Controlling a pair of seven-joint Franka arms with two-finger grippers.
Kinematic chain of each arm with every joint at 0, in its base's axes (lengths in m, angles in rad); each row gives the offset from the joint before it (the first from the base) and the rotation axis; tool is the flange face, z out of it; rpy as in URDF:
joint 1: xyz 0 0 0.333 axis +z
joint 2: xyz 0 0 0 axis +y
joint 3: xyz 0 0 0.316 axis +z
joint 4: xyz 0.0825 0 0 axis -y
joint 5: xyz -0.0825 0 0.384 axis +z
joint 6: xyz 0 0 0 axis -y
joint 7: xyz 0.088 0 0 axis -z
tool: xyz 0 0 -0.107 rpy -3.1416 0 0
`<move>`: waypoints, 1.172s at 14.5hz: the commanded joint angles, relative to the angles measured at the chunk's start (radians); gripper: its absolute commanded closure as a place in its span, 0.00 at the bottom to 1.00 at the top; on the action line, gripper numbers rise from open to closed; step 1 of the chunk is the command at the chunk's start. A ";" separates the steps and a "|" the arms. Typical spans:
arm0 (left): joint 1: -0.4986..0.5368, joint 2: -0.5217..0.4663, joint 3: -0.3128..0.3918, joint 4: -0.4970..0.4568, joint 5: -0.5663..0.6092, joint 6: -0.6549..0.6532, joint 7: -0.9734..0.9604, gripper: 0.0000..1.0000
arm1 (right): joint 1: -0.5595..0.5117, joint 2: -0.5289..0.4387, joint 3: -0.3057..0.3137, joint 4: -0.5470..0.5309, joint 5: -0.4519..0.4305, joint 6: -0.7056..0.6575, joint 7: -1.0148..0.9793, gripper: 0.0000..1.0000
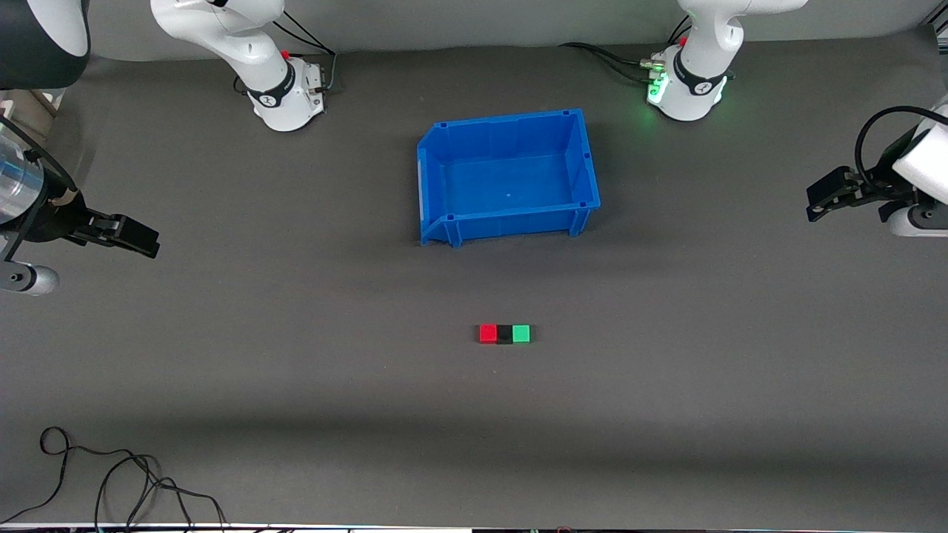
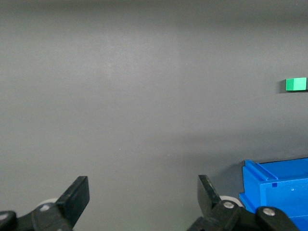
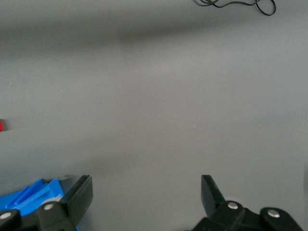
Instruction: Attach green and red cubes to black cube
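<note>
Front view: on the dark grey worktop [image 1: 666, 414] a small bright red cube [image 1: 487, 334], a matte black cube [image 1: 504, 334] and a bright green cube [image 1: 521, 334] lie touching in one row, black between the two. This row sits at 6 o'clock of the open blue plastic bin [image 1: 437, 181], nearer the camera. The attachment appears complete, with nothing left to join. The right hand [image 1: 141, 235] waits at 9 o'clock, the left hand [image 1: 822, 200] at 3 o'clock.

Left wrist view: left hand fingers [image 2: 77, 197] spread wide, empty; green cube and bin corner visible.

Right wrist view: right hand fingers [image 3: 79, 195] spread wide, empty.
</note>
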 commanded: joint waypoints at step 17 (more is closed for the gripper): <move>-0.018 -0.007 0.012 0.005 -0.001 -0.017 0.012 0.00 | -0.170 -0.212 0.040 -0.336 0.111 0.162 -0.167 0.00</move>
